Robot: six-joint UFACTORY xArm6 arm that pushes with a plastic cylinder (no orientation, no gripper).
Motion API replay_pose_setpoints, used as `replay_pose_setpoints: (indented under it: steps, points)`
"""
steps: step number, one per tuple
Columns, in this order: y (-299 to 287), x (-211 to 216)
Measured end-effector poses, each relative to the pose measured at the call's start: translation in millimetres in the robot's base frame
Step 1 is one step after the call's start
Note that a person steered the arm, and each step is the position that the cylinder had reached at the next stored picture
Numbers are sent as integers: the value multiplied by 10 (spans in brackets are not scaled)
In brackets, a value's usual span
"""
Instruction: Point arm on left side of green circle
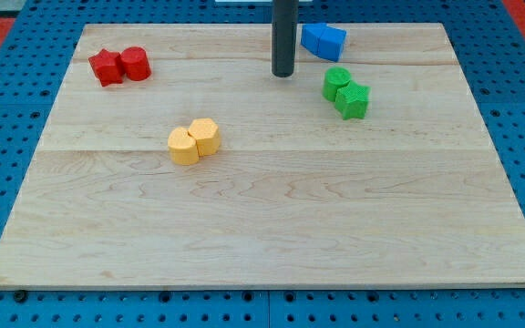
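Observation:
The green circle block (336, 81) sits at the view's upper right on the wooden board, touching a green star-like block (353, 100) just below and right of it. My tip (283, 73) is the lower end of a dark rod coming down from the view's top. It stands to the left of the green circle, with a gap of about one block width between them.
Blue blocks (323, 40) lie close to the rod's right, above the green pair. Two red blocks (120, 66) sit at the upper left. Two yellow blocks (194, 140) sit left of centre. The board's edge (262, 290) meets a blue pegboard.

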State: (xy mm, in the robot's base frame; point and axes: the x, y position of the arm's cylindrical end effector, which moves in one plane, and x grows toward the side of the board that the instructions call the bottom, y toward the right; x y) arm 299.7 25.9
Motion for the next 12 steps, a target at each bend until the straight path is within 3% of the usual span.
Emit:
replay_pose_setpoints:
  steps: [5,12]
  points:
    - [-29,187]
    - [523,317]
